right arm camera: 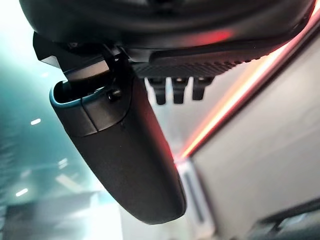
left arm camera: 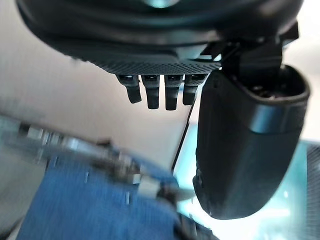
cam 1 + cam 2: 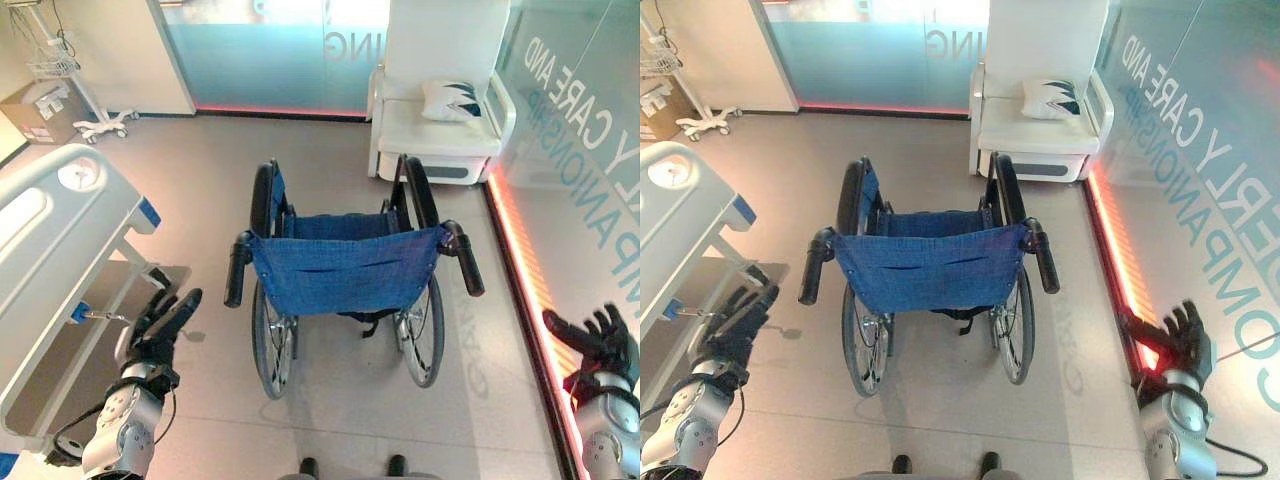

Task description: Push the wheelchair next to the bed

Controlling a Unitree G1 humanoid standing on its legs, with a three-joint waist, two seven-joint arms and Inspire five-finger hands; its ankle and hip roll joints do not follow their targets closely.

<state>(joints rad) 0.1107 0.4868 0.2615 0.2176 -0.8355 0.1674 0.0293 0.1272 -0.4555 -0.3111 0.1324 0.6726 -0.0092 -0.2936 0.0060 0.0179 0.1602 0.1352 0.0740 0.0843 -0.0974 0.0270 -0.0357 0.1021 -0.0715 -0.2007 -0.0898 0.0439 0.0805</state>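
Note:
A wheelchair with a blue fabric back [image 3: 345, 268] stands in the middle of the floor, its back towards me, with black push handles at the left [image 3: 236, 270] and right [image 3: 466, 259]. The white bed [image 3: 55, 240] lies along the left side. My left hand [image 3: 160, 325] hangs open to the left of the left handle, a short way off it. My right hand [image 3: 598, 340] is open far out to the right by the glass wall, apart from the right handle. In the left wrist view the blue fabric [image 2: 90, 205] shows past the straight fingers [image 2: 159, 92].
A white armchair [image 3: 440, 120] with a cushion stands behind the wheelchair at the back right. A glass wall with a red light strip [image 3: 525, 260] runs along the right. A wheeled stand [image 3: 75, 90] and a cardboard box sit at the back left.

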